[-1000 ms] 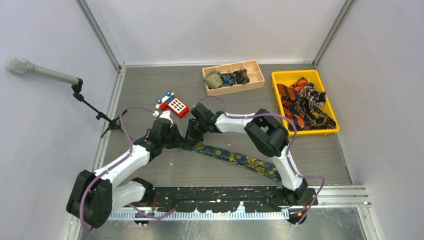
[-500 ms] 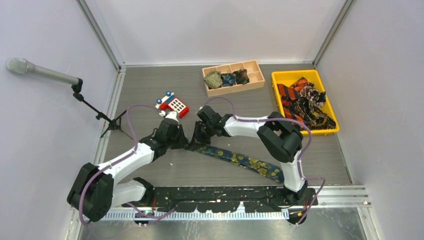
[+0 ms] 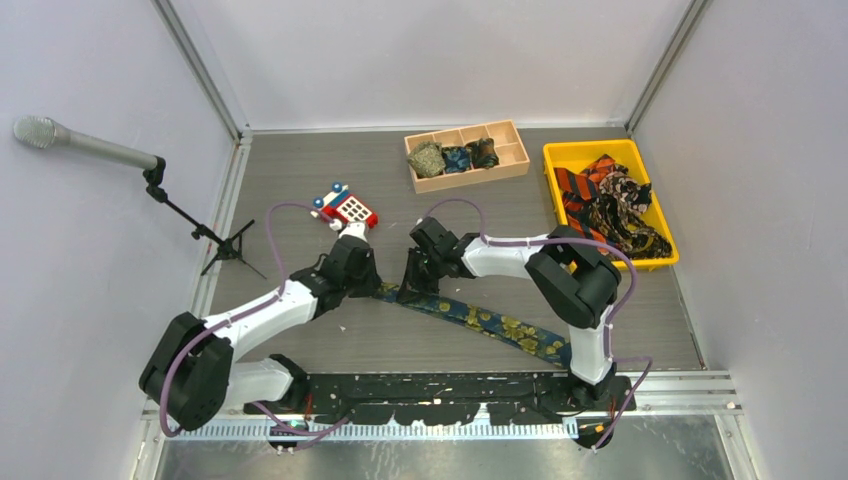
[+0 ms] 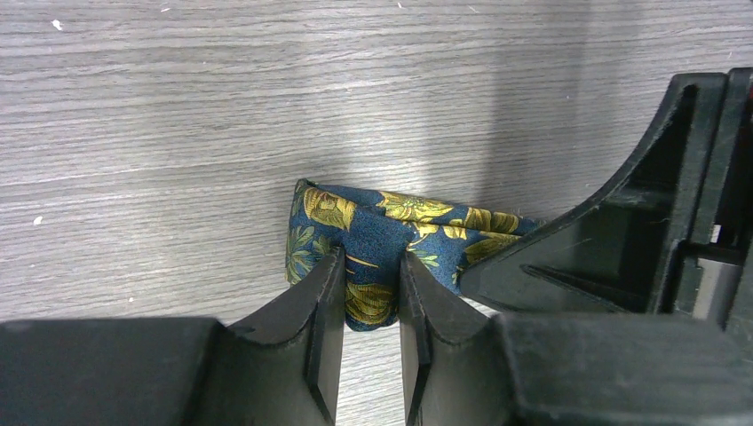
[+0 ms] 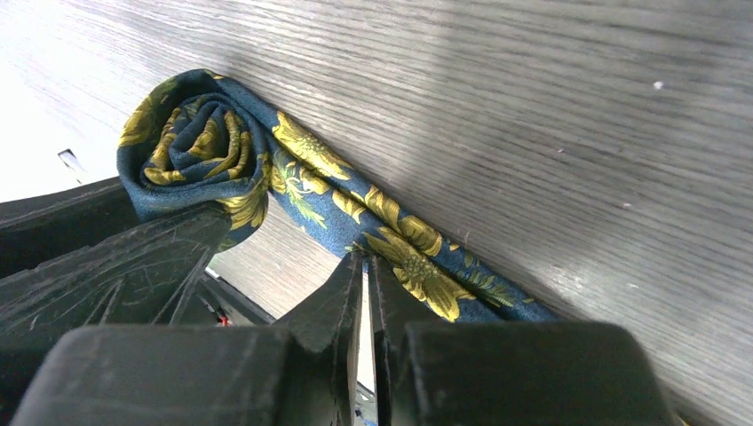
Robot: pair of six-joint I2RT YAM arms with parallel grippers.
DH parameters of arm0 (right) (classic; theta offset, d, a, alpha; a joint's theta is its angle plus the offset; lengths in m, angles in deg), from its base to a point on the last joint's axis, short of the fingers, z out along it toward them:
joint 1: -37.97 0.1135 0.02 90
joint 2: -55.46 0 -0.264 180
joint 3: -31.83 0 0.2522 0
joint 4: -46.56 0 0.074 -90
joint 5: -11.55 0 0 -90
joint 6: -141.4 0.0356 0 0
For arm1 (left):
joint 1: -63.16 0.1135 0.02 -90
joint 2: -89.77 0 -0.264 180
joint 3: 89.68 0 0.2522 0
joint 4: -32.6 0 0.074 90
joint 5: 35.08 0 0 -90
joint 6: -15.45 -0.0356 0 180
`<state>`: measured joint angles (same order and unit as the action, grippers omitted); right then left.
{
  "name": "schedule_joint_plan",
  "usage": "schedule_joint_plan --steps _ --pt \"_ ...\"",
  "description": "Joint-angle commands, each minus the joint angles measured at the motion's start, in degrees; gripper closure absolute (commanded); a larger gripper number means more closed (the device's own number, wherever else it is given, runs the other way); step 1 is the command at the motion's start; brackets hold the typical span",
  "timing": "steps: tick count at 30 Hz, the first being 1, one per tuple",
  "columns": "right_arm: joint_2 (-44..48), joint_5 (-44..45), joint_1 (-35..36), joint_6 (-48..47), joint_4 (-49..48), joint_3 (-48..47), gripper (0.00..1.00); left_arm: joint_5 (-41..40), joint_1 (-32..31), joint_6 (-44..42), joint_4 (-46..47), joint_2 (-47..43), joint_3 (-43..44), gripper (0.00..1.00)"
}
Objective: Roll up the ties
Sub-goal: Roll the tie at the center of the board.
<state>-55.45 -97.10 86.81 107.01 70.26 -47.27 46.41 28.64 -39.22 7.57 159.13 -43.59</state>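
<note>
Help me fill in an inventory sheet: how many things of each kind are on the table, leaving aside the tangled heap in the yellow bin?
Rolled ties in the wooden tray: 3
Navy floral tie, partly rolled: 1
Containers (wooden tray, yellow bin): 2
Toy phone: 1
Microphone on its stand: 1
Total: 8

Change over one second: the left gripper and right gripper now stand farther right along the navy floral tie. Its rolled end has travelled with them, leaving a shorter flat stretch. The right arm has its elbow swung outward.
</note>
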Motion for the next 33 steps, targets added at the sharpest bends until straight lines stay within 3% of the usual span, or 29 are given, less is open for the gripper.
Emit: schedule_joint_plan --steps 1,10,17,22,33 --pt "-1.5 1.0 0.0 -1.3 -1.3 -0.6 0.87 -0.5 -1.2 0.5 -3.5 1.7 0.5 0.73" --pt "-2.4 1.0 0.0 -1.5 -1.6 -0.3 0.87 0.5 -2.4 1.2 -4.1 1.3 1.1 0.56" --pt "-2.7 1.0 0.0 -1.6 -1.7 -0.5 0.87 4.6 -2.5 1.2 -3.4 1.0 1.3 0.5" --pt "-2.4 1.0 -0.1 -1.5 -1.6 -0.5 0.87 8.2 -2.5 0.9 -2.2 0.3 1.1 0.51" --pt "-1.7 1.2 -0.1 -1.7 -1.1 -1.1 0.87 12.4 -2.5 1.6 1.4 1.0 -0.6 0.64"
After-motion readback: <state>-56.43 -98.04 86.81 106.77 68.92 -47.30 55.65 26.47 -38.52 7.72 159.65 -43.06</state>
